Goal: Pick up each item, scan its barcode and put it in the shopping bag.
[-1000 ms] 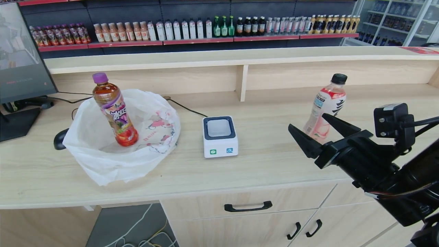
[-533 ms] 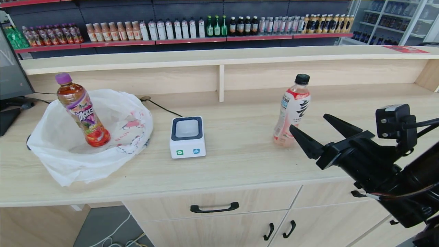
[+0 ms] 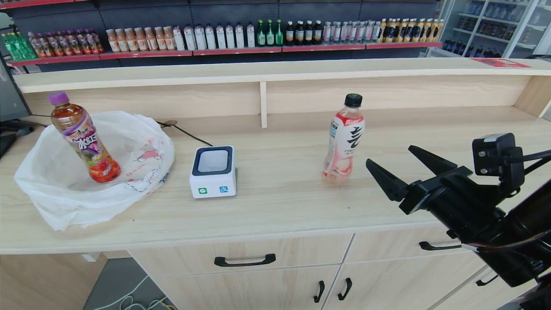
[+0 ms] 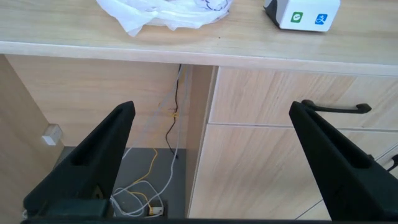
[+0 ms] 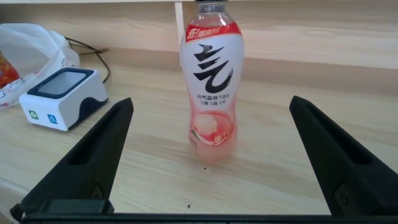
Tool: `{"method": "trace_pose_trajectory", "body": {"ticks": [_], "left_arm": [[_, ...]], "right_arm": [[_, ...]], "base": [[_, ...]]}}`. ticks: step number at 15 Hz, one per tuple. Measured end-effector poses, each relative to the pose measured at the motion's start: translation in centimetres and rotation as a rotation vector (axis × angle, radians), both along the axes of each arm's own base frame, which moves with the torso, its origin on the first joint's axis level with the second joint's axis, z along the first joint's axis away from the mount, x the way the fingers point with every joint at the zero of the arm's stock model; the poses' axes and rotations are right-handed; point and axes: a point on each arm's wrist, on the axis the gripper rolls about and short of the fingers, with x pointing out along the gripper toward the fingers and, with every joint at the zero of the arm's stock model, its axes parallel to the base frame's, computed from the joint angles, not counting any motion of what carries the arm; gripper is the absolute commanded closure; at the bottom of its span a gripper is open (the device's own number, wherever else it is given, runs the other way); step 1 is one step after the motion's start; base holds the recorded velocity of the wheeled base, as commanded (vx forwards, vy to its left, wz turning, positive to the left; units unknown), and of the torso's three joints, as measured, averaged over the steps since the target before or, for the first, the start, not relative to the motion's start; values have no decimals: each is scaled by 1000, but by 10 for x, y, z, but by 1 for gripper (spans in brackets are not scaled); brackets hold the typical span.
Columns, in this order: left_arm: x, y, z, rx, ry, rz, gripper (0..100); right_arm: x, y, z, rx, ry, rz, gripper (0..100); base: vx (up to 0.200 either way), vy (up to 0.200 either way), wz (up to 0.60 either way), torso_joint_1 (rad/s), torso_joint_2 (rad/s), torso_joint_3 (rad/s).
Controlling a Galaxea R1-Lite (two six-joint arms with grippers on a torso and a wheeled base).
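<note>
A pink drink bottle [image 3: 343,140] with a black cap stands upright on the wooden counter, right of centre; the right wrist view has the bottle [image 5: 211,81] straight ahead. My right gripper [image 3: 400,168] hangs open at the counter's front right, a short way right of the bottle, nothing between its fingers. A tea bottle [image 3: 84,137] with a purple cap stands tilted inside the white shopping bag [image 3: 56,198] at the left. The white barcode scanner [image 3: 213,171] sits between bag and pink bottle. My left gripper [image 4: 214,155] is open, above counter level in front of the cabinet.
The counter [image 3: 280,206] has a raised back ledge [image 3: 275,71] with a divider. Drawers with black handles [image 3: 244,261] lie under its front edge. A cable [image 3: 185,133] runs from behind the bag to the scanner. Shelves of bottles line the back wall.
The head camera has swung right, so the bag, scanner and both bottles slid left in view. The pink bottle now stands clear to the left of my right gripper.
</note>
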Motion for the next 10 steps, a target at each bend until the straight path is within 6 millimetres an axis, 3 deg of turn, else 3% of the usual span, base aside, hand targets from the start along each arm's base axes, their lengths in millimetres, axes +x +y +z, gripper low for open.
{"method": "trace_pose_trajectory", "body": {"ticks": [7,10], "left_arm": [[0,0,0,1,0,1,0],[0,0,0,1,0,1,0]], "right_arm": [[13,-23,1,-3,-6,-109,0],[19,-23,-2,-12,1,-119,0]], "base": [[0,0,0,0,0,0],[0,0,0,0,0,0]]}}
